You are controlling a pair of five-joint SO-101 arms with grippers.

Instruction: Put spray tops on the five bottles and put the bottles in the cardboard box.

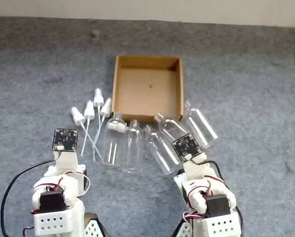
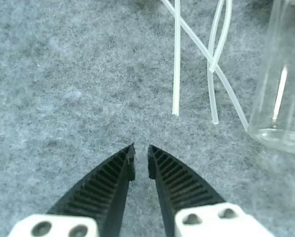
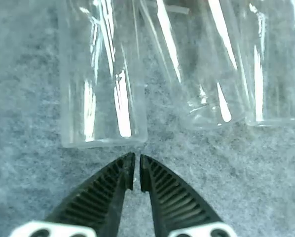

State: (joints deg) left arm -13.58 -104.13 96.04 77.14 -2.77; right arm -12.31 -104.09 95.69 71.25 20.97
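Five clear bottles (image 1: 133,145) lie side by side on grey felt (image 1: 251,74), just before the open cardboard box (image 1: 147,91). Loose spray tops (image 1: 90,110) lie beside them. Left gripper (image 2: 140,159), right gripper (image 3: 136,167): jaws nearly touching, holding nothing.

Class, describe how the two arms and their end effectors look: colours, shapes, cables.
Both arms are white plastic with black motors: left arm, right arm. Thin red wires loop over the joints; a black cable trails off. The left end effector and right end effector are black, ribbed and pointed, on white mounts.
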